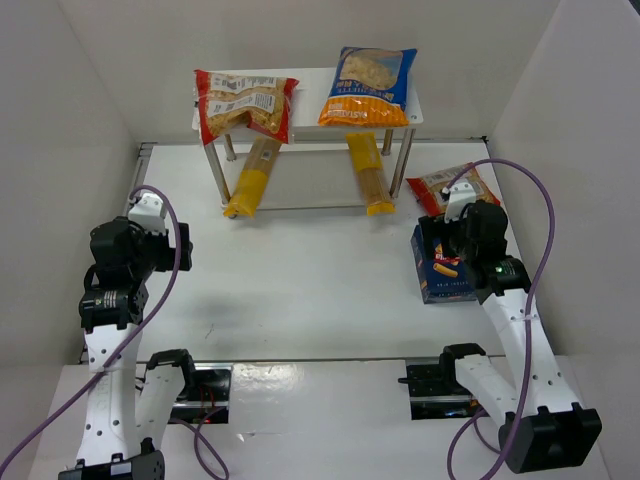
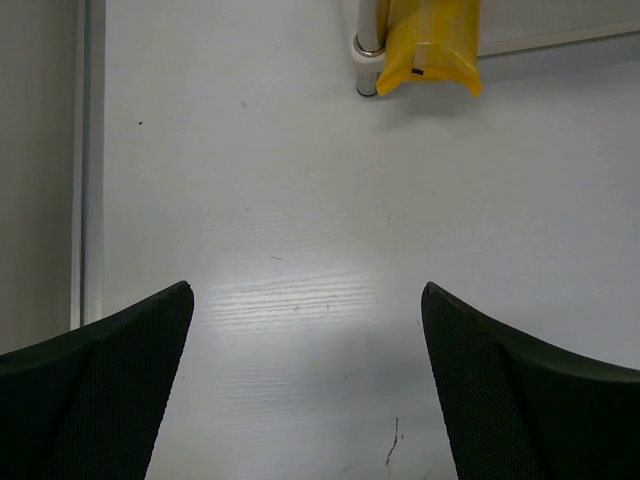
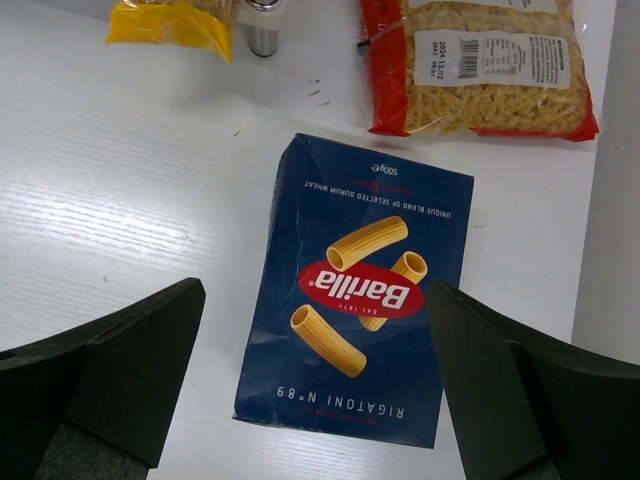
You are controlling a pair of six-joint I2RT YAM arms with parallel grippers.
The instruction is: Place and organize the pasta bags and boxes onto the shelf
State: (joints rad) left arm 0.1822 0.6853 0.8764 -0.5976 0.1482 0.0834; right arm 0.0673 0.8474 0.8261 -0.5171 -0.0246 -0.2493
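Observation:
The dark-blue pasta box (image 3: 355,295) with a red oval logo lies flat on the table (image 1: 300,270), also seen at the right in the top view (image 1: 443,275). My right gripper (image 3: 315,300) hangs open above it, one jaw on each side, empty. A small red-edged clear bag (image 3: 480,65) lies just beyond the box (image 1: 452,187). The shelf (image 1: 310,95) carries a larger red bag (image 1: 245,103) and a blue-and-orange bag (image 1: 368,87) on its white top. Two long yellow bags (image 1: 252,180) (image 1: 366,172) lean out from under it. My left gripper (image 2: 305,330) is open and empty over bare table.
White walls enclose the table on the left, back and right. A shelf leg (image 2: 368,45) and the end of one yellow bag (image 2: 430,48) show at the top of the left wrist view. The right wall stands close to the box and the small bag.

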